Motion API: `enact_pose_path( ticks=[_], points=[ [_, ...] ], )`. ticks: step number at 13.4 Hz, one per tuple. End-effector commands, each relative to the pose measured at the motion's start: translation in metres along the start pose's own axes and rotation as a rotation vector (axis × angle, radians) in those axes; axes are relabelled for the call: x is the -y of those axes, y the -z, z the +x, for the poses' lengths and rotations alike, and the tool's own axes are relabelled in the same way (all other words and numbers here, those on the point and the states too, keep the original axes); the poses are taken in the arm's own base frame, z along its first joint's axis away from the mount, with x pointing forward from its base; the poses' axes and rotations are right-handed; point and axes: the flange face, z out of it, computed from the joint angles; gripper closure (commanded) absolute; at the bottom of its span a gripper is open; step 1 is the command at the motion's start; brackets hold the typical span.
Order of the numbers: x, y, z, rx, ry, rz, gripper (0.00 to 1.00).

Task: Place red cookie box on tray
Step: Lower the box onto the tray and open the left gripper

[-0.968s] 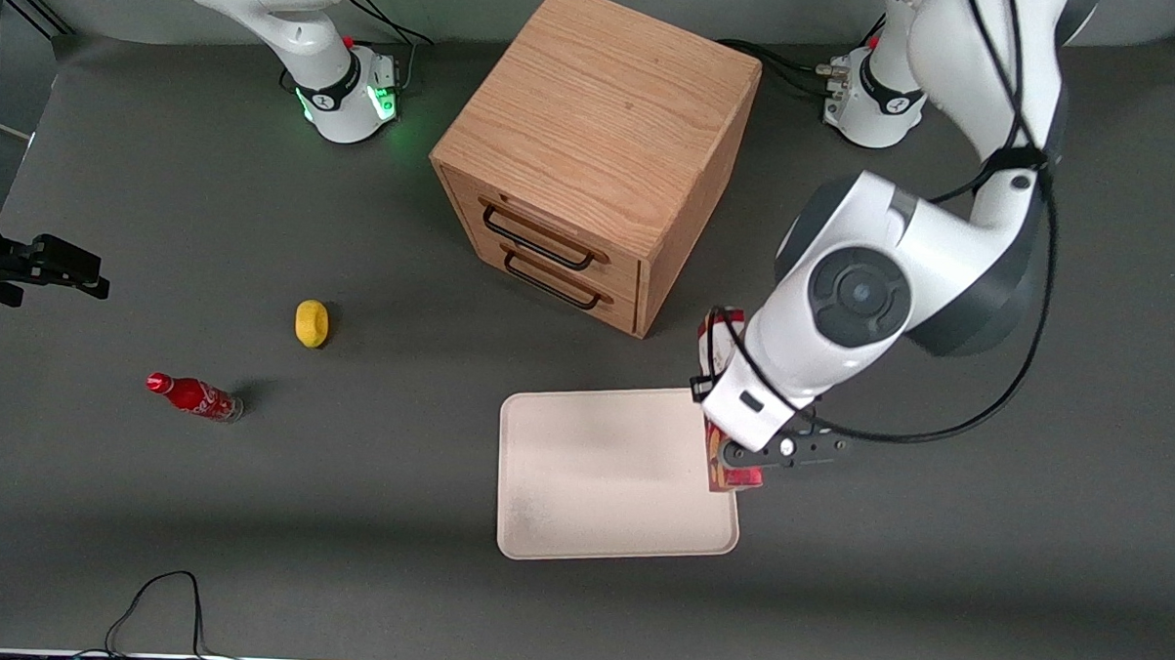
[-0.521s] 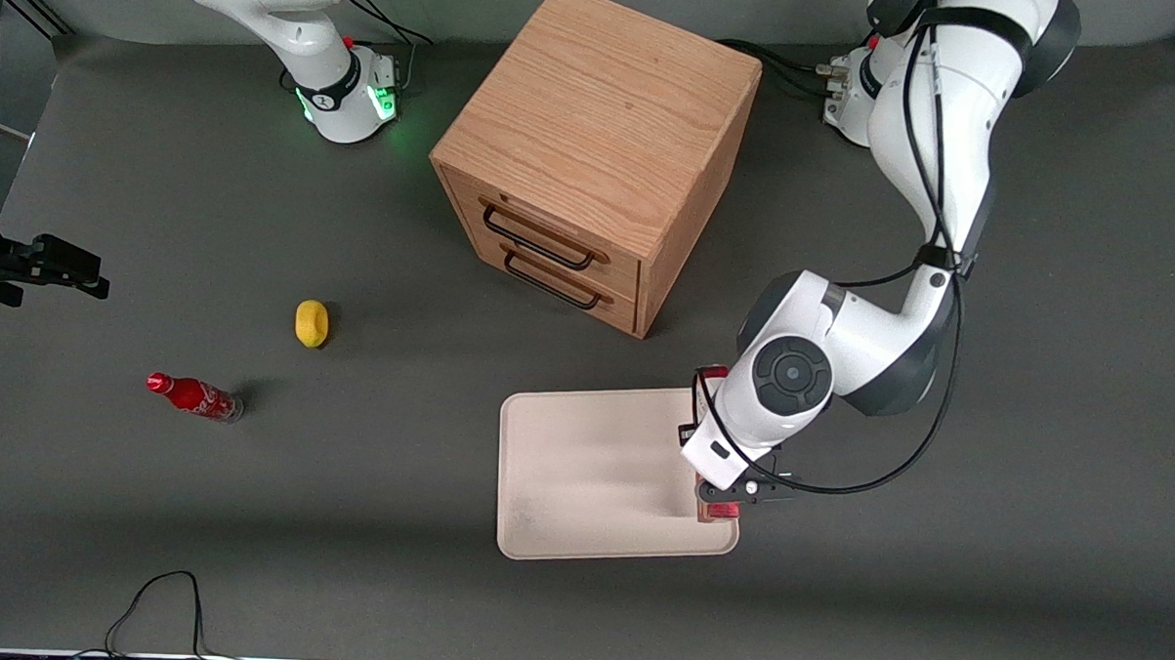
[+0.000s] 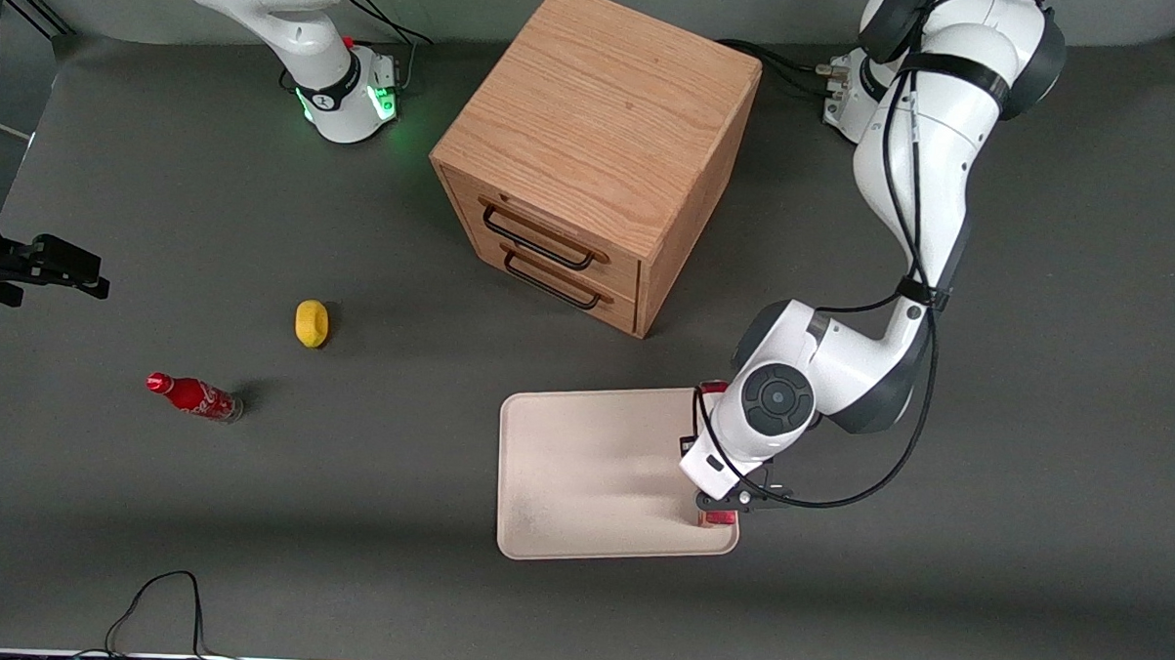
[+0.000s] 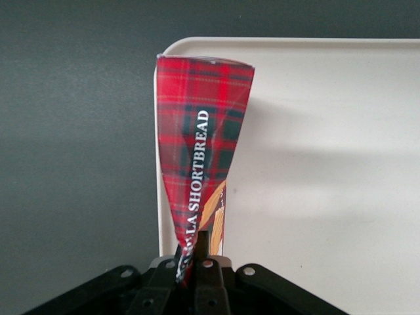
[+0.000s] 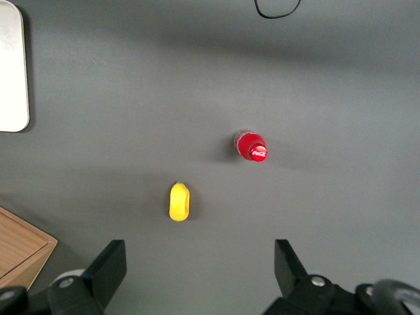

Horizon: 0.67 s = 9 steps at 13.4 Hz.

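The red cookie box (image 4: 200,151), in red tartan with white lettering, lies along the edge of the cream-white tray (image 4: 328,164) on the working arm's side, one end at the tray's corner. My left gripper (image 4: 195,248) is shut on the box's middle. In the front view the gripper (image 3: 728,501) hangs low over the tray (image 3: 592,477). The white wrist covers most of the box, and only its red ends (image 3: 717,517) show. Whether the box rests on the tray or hangs just above it cannot be told.
A wooden two-drawer cabinet (image 3: 594,154) stands farther from the front camera than the tray. A yellow object (image 3: 311,322) and a small red cola bottle (image 3: 194,396) sit toward the parked arm's end. A black cable (image 3: 163,598) loops at the table's front edge.
The left arm has come down with the box, from high above the tray's edge to low over it. The box has shifted slightly nearer the front camera.
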Motion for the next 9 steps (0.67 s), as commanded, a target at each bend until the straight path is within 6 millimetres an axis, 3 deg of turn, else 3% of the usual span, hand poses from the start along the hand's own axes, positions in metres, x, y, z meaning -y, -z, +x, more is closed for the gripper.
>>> enact_pose_path(
  ticks=[1, 6, 7, 8, 9],
  points=[
    [-0.0030, -0.0024, 0.0006, -0.020, 0.001, -0.009, 1.00],
    [-0.0033, -0.0029, 0.0030, -0.039, 0.033, -0.022, 1.00],
    [-0.0022, -0.0029, 0.0037, -0.041, 0.036, -0.020, 0.68],
    [-0.0041, -0.0031, 0.0024, -0.039, 0.042, -0.019, 0.20],
    [-0.0038, -0.0025, 0.0020, -0.036, 0.041, -0.015, 0.01]
  ],
)
